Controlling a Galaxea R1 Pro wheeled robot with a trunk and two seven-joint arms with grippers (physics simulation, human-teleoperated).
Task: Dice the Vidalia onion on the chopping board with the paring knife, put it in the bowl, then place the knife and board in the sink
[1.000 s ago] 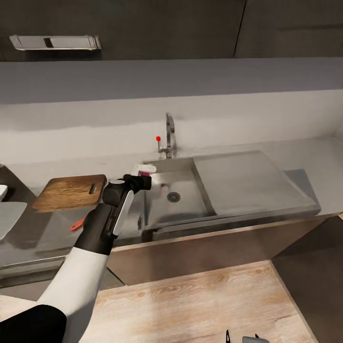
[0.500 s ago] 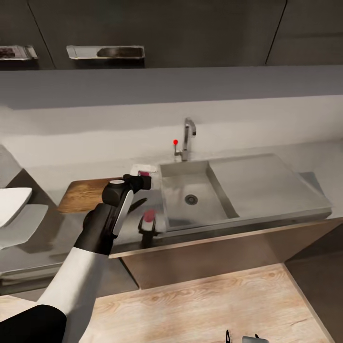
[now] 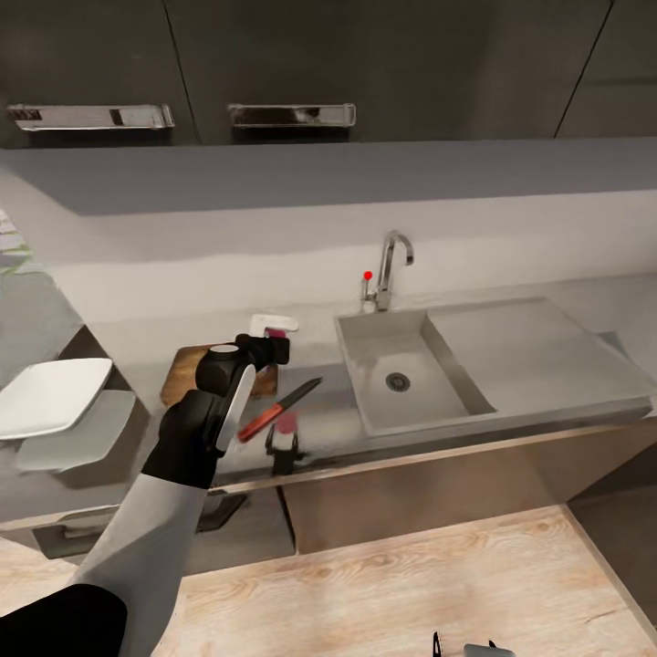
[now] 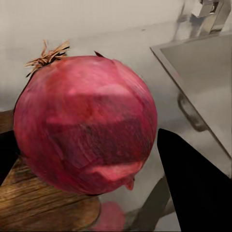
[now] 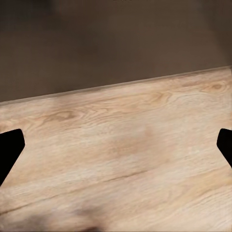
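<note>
The Vidalia onion [image 4: 84, 123] is clamped in the left pincer [image 4: 92, 164], one dark finger showing at each side of the bulb, with the dry root tuft pointing away from the wood below. It is held off the desk [image 3: 137, 333] over the near end of the chopping board [image 3: 182, 374], which lies beside the sink [image 3: 415, 379] on the left side. This placement is judged to serve the dicing step: the bulb has been taken from the basin and is to be set down on the wood.

The paring knife [image 3: 278, 409] lies between the board and the sink, red handle toward the desk edge, blade pointing toward the sink. The bowl [image 3: 55, 394] stands well beyond the board, away from the sink.

The right pincer [image 5: 116, 159] is spread apart, empty, over the wooden floor [image 5: 121, 145], judged to be parked until the knife is needed.
</note>
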